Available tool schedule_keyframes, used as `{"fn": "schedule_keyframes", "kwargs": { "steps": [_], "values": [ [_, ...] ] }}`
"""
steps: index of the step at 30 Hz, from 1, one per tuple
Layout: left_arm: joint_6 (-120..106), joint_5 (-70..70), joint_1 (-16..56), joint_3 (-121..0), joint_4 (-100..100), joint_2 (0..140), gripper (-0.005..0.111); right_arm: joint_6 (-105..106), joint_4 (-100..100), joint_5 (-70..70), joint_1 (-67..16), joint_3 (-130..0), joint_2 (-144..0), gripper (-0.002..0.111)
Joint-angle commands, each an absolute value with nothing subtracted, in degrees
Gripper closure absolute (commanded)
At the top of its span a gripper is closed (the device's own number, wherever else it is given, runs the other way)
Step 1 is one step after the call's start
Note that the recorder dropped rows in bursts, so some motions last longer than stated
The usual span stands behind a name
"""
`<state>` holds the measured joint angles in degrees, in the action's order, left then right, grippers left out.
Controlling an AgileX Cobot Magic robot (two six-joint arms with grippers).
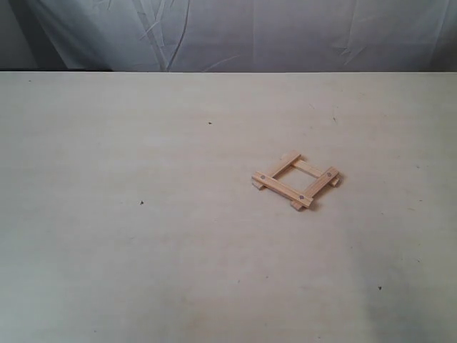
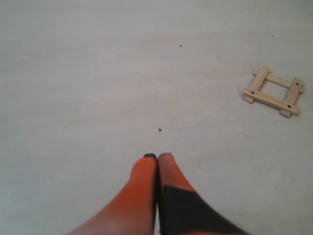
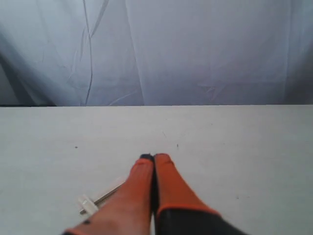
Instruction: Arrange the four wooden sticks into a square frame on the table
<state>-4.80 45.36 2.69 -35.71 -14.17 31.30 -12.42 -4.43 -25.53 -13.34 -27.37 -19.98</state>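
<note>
The four wooden sticks lie as a small square frame (image 1: 295, 181) on the table (image 1: 143, 250), right of centre; the front slat crosses over the two side ones, which cross over the back one. The same square frame (image 2: 273, 91) shows in the left wrist view, far off to one side of my left gripper (image 2: 157, 156), whose orange fingers are pressed together with nothing between them. My right gripper (image 3: 154, 157) is also shut and empty; a pale corner of the frame (image 3: 93, 201) peeks out beside its finger. Neither gripper appears in the exterior view.
A wrinkled white cloth backdrop (image 1: 235, 32) hangs behind the table's far edge. A few tiny dark specks (image 1: 141, 203) dot the tabletop.
</note>
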Motion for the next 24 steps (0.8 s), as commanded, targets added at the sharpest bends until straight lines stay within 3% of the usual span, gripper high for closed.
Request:
{"fn": "schedule_keyframes", "kwargs": {
  "steps": [1, 9, 24],
  "values": [
    [-5.02, 44.91, 2.41, -35.38, -13.94, 31.02, 0.107, -10.59, -6.12, -24.92, -9.1, -27.1, -17.11, 0.109],
    [-5.02, 44.91, 2.41, -35.38, -13.94, 31.02, 0.107, -4.23, -5.91, -23.86, -5.56, -25.19, -12.95, 0.109],
    [-5.02, 44.91, 2.41, -35.38, -13.2, 31.02, 0.107, -4.55, -5.49, -20.04, -2.51, -2.3, 0.0, 0.109]
  ]
}}
